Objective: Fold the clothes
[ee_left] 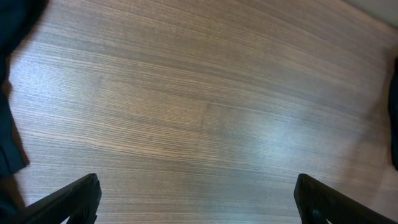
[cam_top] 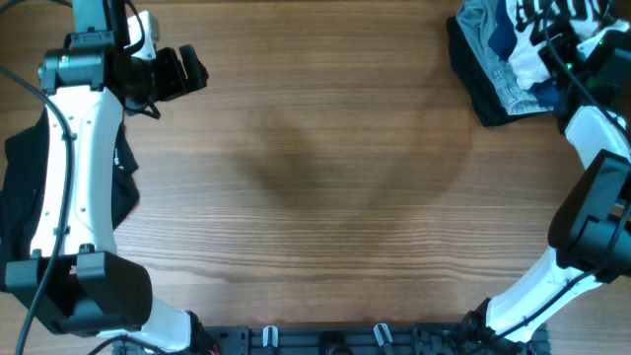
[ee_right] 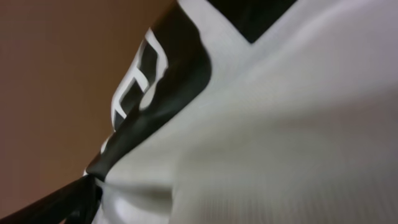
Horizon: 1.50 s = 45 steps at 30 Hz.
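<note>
The right gripper (cam_top: 569, 56) is buried in the white T-shirt (ee_right: 280, 124) heaped at the table's (cam_top: 325, 197) far right corner, its jaws spread open. The left gripper (ee_left: 198, 186) hangs spread wide over the wood near the black garment (cam_top: 123, 187). Pinching one edge only, then dragging it to centre, looks wisest.

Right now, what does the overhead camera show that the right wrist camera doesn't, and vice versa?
Only overhead: the left arm, the right arm, a black garment at the left edge of the table, and the heap of clothes in the far right corner. Only right wrist: a blurred close-up of the black print, with fabric filling most of the frame. Both: the white T-shirt and the wooden table.
</note>
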{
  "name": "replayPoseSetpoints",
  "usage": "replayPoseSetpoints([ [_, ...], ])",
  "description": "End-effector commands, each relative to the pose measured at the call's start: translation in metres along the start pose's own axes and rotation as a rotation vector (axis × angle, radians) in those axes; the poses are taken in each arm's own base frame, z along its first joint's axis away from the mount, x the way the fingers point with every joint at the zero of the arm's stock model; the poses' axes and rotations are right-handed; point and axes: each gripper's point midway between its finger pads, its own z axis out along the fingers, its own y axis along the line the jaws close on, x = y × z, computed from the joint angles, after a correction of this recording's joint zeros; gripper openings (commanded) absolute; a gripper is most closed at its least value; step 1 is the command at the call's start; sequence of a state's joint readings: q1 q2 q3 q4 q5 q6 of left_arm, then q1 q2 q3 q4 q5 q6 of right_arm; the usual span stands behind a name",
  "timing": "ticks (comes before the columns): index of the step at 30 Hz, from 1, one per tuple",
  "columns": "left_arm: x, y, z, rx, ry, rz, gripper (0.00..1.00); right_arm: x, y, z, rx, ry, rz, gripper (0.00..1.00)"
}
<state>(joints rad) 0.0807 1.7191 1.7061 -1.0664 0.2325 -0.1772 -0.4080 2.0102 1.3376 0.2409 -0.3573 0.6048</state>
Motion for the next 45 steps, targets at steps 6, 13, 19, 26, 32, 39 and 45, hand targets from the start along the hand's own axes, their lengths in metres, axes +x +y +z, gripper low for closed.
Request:
replayPoseSetpoints([
  [6,0.001,0.003,0.007,-0.004,0.016,0.011,1.00,-0.063,0.046,-0.151,0.106,-0.008,-0.391,1.00],
  [13,0.001,0.004,0.013,-0.005,0.021,0.009,1.00,-0.112,0.033,-0.076,0.126,-0.275,-0.611,1.00],
  [19,0.002,0.008,0.025,-0.011,0.045,0.003,1.00,0.031,-0.088,0.068,0.226,0.234,-0.505,1.00],
  [26,0.005,0.010,0.035,-0.017,0.072,-0.004,1.00,0.111,-0.152,0.062,0.344,0.491,-0.390,1.00],
  [32,0.005,0.011,0.036,-0.017,0.071,-0.003,1.00,-0.057,-0.006,-0.034,0.287,0.140,-0.563,1.00],
  [39,0.005,0.011,0.036,-0.017,0.071,-0.003,1.00,-0.155,0.171,-0.280,0.179,-0.320,-0.641,1.00],
  [45,0.005,0.011,0.036,-0.017,0.071,-0.003,1.00,-0.160,0.217,-0.369,0.121,-0.496,-0.680,1.00],
])
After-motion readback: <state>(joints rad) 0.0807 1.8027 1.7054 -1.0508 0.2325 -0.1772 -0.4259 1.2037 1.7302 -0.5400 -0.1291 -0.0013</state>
